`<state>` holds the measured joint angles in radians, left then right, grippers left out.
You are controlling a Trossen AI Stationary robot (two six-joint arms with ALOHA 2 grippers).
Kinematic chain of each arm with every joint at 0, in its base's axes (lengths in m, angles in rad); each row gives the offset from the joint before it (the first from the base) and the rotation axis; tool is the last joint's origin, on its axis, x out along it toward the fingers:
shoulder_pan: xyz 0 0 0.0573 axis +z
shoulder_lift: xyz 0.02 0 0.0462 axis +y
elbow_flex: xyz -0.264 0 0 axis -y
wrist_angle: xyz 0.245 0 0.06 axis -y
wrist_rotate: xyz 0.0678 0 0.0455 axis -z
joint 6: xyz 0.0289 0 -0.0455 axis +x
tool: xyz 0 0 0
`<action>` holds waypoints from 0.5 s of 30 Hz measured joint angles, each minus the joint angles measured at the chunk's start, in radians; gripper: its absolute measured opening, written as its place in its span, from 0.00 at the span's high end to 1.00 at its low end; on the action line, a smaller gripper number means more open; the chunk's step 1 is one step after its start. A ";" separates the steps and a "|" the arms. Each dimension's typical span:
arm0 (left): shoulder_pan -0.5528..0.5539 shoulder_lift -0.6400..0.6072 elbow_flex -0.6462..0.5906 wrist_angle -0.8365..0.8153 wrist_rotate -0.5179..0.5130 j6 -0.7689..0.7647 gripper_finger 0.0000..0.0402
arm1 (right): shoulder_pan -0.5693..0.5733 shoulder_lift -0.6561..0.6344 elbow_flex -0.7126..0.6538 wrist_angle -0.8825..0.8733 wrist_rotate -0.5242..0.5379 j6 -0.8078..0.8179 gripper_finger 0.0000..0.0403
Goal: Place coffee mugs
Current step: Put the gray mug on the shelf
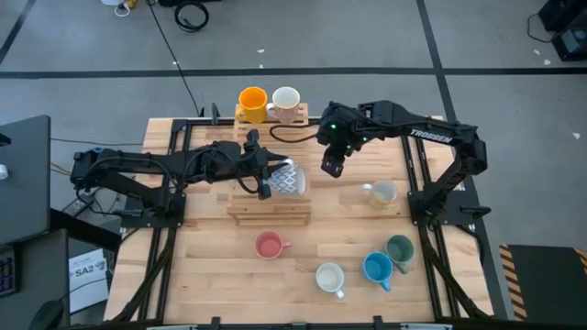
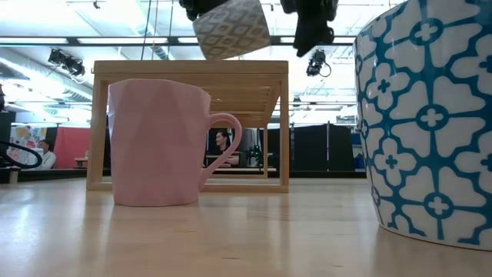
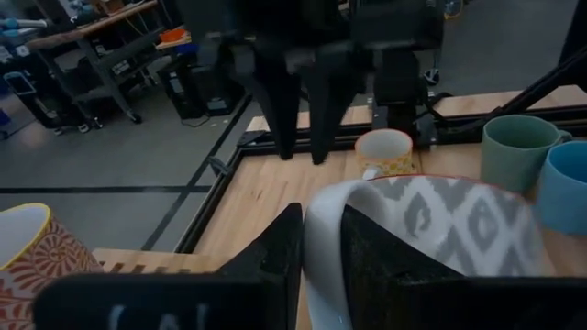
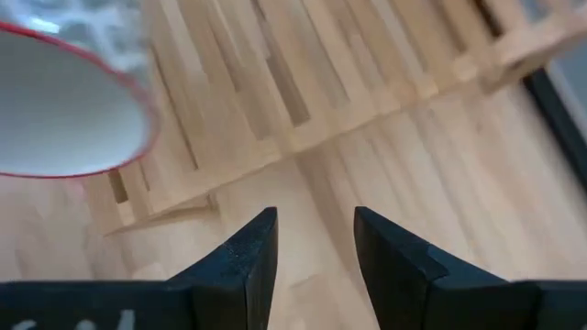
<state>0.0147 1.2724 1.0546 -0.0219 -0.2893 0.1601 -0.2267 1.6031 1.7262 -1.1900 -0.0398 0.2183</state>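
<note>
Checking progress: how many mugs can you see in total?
8: orange and white on the back rack, patterned in the left gripper, cream, pink, white, blue, green.

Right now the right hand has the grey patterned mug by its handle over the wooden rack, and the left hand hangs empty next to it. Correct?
No, the sides are swapped. The left hand grips the grey patterned mug by its handle above the wooden rack, and the right hand hangs open and empty beside it. The high view shows this; the left wrist view shows the fingers pinching the handle.

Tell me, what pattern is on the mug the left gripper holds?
A grey-and-white ikat-like diamond pattern on the mug, clearest in the left wrist view.
</note>
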 joint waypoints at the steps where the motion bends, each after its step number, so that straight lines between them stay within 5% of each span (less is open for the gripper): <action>1: 0.000 0.000 0.000 0.000 0.000 0.000 0.85 | -0.005 0.000 -0.012 0.003 -0.009 0.018 0.63; 9: 0.000 0.000 0.000 0.001 -0.071 0.000 0.87 | -0.038 0.000 -0.074 0.015 -0.031 0.075 0.63; 15: 0.000 0.000 0.000 0.001 -0.233 0.000 0.87 | -0.052 0.001 -0.088 0.081 -0.087 0.115 0.63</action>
<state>0.0143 1.2724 1.0546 -0.0208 -0.5225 0.1604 -0.2791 1.6039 1.6378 -1.1090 -0.1269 0.3338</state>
